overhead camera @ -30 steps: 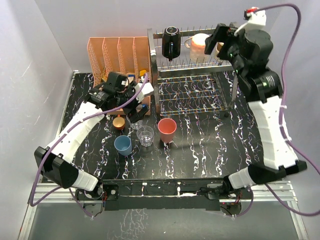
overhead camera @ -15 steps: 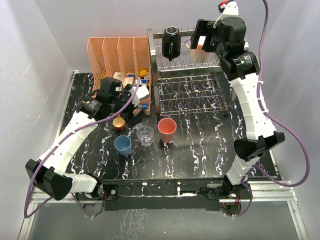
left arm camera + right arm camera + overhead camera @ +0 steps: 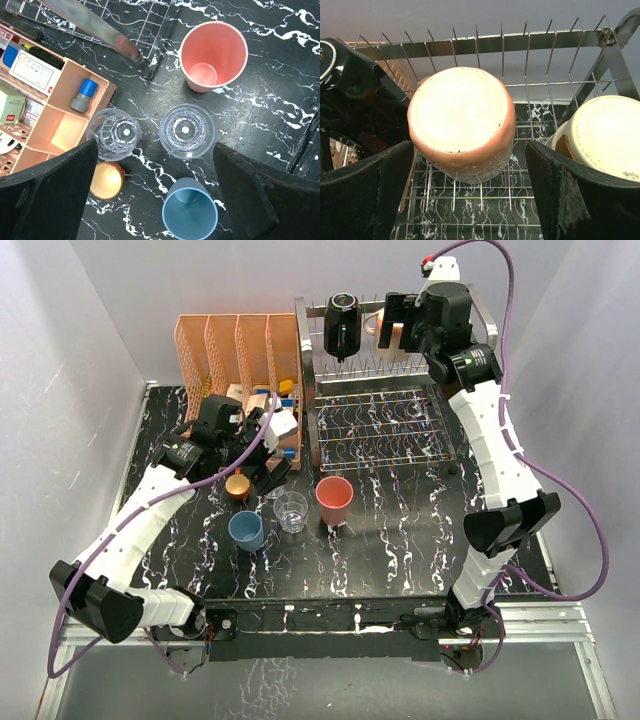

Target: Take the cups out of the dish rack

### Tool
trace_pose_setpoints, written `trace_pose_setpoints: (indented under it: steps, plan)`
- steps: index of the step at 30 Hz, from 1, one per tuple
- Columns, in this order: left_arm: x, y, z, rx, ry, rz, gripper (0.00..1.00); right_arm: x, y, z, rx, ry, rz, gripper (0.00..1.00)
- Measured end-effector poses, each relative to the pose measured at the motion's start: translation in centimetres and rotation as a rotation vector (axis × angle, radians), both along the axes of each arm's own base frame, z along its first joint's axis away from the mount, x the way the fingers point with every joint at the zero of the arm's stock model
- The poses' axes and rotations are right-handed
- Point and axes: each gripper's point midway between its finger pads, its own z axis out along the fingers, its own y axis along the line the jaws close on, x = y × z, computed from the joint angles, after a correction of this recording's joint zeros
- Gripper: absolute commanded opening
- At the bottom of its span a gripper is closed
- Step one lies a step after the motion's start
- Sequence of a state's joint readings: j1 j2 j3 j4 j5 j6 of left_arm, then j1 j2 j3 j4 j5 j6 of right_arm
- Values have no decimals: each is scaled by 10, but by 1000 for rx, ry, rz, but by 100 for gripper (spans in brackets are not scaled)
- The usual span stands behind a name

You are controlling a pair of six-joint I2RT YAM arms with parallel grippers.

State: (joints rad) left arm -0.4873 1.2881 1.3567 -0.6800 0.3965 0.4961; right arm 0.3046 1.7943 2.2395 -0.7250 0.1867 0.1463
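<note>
The silver wire dish rack (image 3: 440, 440) stands at the back, and it shows in the right wrist view (image 3: 540, 42). On its top tier an upside-down peach mug (image 3: 461, 117) sits beside a black mug (image 3: 342, 325). A cream-bottomed cup (image 3: 607, 135) lies to its right. My right gripper (image 3: 402, 328) is open, one finger on each side of the peach mug without gripping it. My left gripper (image 3: 150, 200) is open and empty above the table cups: a pink tumbler (image 3: 214, 55), two clear glasses (image 3: 186, 131) (image 3: 114, 133), a small orange cup (image 3: 106, 180) and a blue tumbler (image 3: 190, 215).
A peach-orange plastic organizer (image 3: 235, 350) with small boxes and bottles stands left of the rack, close to the left arm. The rack's lower tier (image 3: 380, 430) holds nothing. Grey walls close the table at the back and sides.
My right gripper has swung left along the rack's top tier and now straddles the peach mug. My left arm drew back a little, then held still over the table cups.
</note>
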Motion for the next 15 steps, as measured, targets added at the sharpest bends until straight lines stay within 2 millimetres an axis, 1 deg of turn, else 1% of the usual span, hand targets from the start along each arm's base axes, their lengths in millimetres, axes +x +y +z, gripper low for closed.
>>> trace_pose_setpoints:
  steps: [6, 11, 15]
  plan:
    - [-2, -2, 4, -23, 4, 0, 97, 7, 2, -9, -29, 7, 6, 98]
    - [-4, -2, 7, -29, -5, -1, 97, 23, 7, -26, -58, 20, 6, 98]
    - [-6, -1, 12, -35, -16, -1, 97, 32, 8, -28, -73, 4, 4, 98]
